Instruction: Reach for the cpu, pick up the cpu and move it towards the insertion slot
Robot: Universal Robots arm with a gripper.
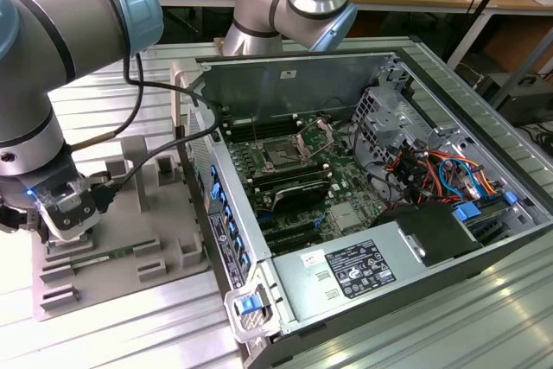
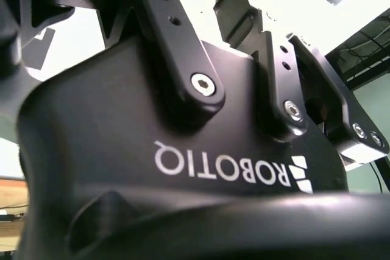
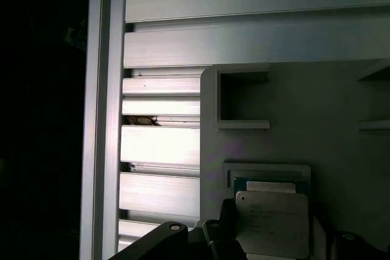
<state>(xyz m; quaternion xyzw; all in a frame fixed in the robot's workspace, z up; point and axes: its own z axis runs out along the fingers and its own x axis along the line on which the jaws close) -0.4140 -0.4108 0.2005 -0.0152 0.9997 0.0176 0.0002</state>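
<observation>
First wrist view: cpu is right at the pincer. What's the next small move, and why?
Probably a small settling move onto the cpu, no travel yet. It appears to sit in its pocket on the grey fixture, pincer right at it, grasp unconfirmed. The insertion slot is far off, in the case toward the exterior view's right.

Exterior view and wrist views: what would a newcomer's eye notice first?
The open computer case stands at the exterior view's right, its socket exposed. At that view's left, the gripper hangs low over a grey tray. The first wrist view shows the silver chip at that tray.
</observation>
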